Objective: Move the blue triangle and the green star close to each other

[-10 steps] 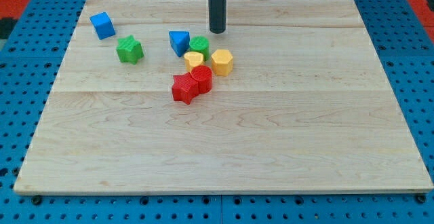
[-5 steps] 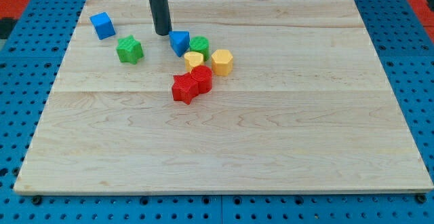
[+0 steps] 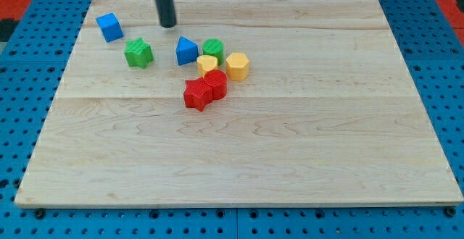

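My tip (image 3: 168,25) sits bare on the pale wood-grain tabletop (image 3: 290,159) near its top edge, touching nothing. Below it, the ridged green star (image 3: 138,53) and smooth blue triangle (image 3: 186,51) stand apart.

Bright, even light is falling from overhead across the pale wooden tabletop (image 3: 290,145), leaving its grain crisp and showing no hard glare. The blocks, such as the blue triangle (image 3: 186,51) and the green star (image 3: 138,53), are casting only short, soft shadows close to their bases, and the dark rod is throwing a faint one around my tip (image 3: 168,25). Focus is holding sharp from edge to edge, with the tabletop narrowing toward the view's top.
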Robot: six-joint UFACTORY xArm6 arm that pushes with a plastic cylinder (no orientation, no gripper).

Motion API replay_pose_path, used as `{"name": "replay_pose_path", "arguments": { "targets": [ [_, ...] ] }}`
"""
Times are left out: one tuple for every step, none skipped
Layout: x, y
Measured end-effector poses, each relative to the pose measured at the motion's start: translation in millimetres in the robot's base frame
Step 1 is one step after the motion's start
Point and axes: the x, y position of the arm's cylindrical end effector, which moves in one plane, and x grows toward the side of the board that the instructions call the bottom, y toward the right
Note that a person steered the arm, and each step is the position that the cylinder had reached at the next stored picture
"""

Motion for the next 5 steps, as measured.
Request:
{"name": "replay_pose_path", "arguments": {
  "targets": [
    [31,-38],
    [58,-78],
    [68,-11],
    [61,-38],
    [19,-68]
  ]
}}
